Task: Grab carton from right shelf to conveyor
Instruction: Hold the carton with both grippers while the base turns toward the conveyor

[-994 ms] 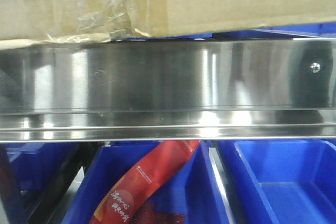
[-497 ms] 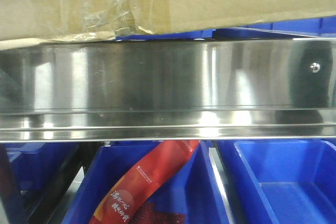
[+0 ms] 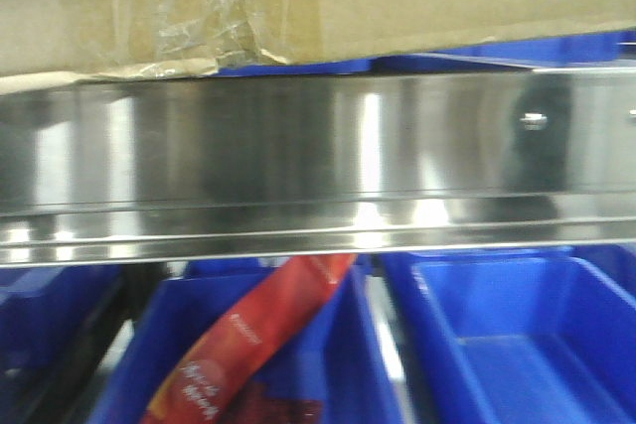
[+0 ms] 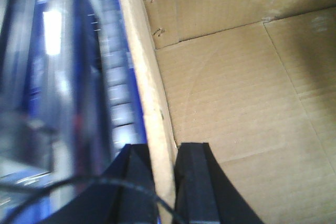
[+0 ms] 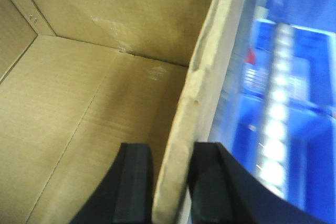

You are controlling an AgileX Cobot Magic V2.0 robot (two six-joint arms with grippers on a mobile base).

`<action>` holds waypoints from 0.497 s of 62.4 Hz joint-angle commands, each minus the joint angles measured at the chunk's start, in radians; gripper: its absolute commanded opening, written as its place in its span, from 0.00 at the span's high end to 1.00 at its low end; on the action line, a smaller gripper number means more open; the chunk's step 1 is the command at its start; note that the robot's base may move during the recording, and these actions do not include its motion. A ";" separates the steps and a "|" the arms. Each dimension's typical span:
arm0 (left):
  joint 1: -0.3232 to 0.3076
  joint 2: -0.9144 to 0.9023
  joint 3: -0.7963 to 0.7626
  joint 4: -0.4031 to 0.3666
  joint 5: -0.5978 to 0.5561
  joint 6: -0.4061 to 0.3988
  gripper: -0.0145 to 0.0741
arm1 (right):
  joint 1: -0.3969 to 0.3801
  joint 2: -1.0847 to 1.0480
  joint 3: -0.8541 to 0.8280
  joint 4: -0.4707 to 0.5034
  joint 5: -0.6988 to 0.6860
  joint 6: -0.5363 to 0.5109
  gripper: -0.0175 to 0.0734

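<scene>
I saw the left pincer (image 4: 164, 155) clamped on one wall of the carton (image 4: 236, 103), the right pincer (image 5: 170, 155) on another. In the front view it sat at twelve o'clock, above the rail of the right shelf (image 3: 298, 146)

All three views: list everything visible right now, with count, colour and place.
carton: one, brown cardboard with wrinkled clear tape, above the rail; both wrist views show its open inside
shelf rail: one, shiny steel, across the front view
screws: two, silver, right part of the rail
blue bins: at least three, below the rail; more blue behind the carton
red packet: one, leaning in the middle bin
left gripper: one, black, jaws astride a carton wall
right gripper: one, black, jaws astride the carton's other wall
</scene>
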 commanded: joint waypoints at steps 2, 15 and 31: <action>-0.005 -0.007 0.000 -0.017 -0.023 0.011 0.85 | 0.005 -0.018 -0.006 0.015 -0.076 -0.026 0.88; -0.005 -0.007 0.000 -0.017 -0.023 0.011 0.85 | 0.005 -0.018 -0.006 0.015 -0.076 -0.026 0.88; -0.005 -0.007 0.000 -0.017 -0.023 0.011 0.85 | 0.005 -0.018 -0.006 0.015 -0.076 -0.026 0.88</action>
